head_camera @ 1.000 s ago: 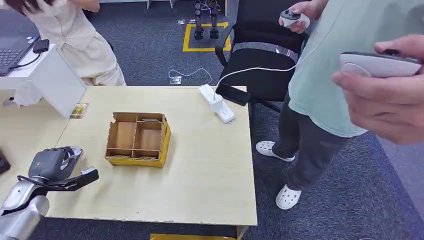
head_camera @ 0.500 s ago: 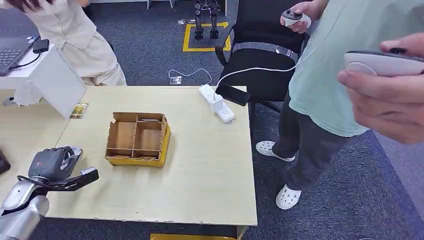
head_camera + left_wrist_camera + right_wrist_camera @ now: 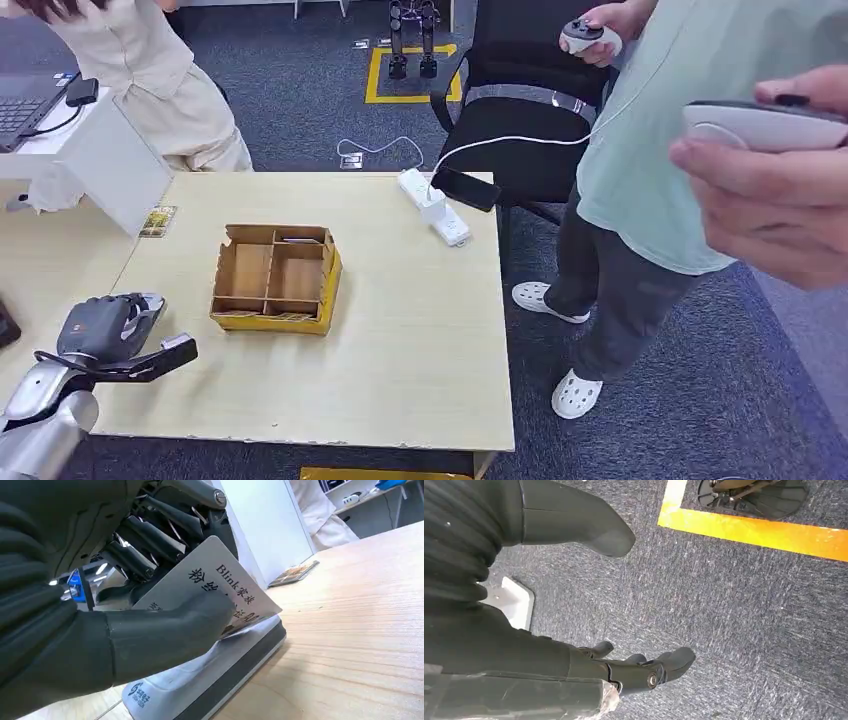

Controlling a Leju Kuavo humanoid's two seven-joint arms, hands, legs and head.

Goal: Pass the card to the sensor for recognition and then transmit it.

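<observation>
Now the left hand is pinching the card flat just above the reader; the right hand is hanging open.

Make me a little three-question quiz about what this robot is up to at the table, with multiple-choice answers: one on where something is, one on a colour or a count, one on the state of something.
1. Where is the card?
A. In the cardboard box
B. In the left hand, over the sensor
C. On the floor

2. How many compartments does the cardboard box have?
A. Four
B. Two
C. Six

3. What is the right hand doing?
A. Holding the card
B. Pressing the power strip
C. Holding nothing, above the carpet

Answers:
1. B: the left wrist view shows the left hand pinching the card just above the grey sensor on the table.
2. A: the head view shows dividers splitting the box into four.
3. C: the right wrist view shows its fingers apart with only carpet beyond.
</observation>
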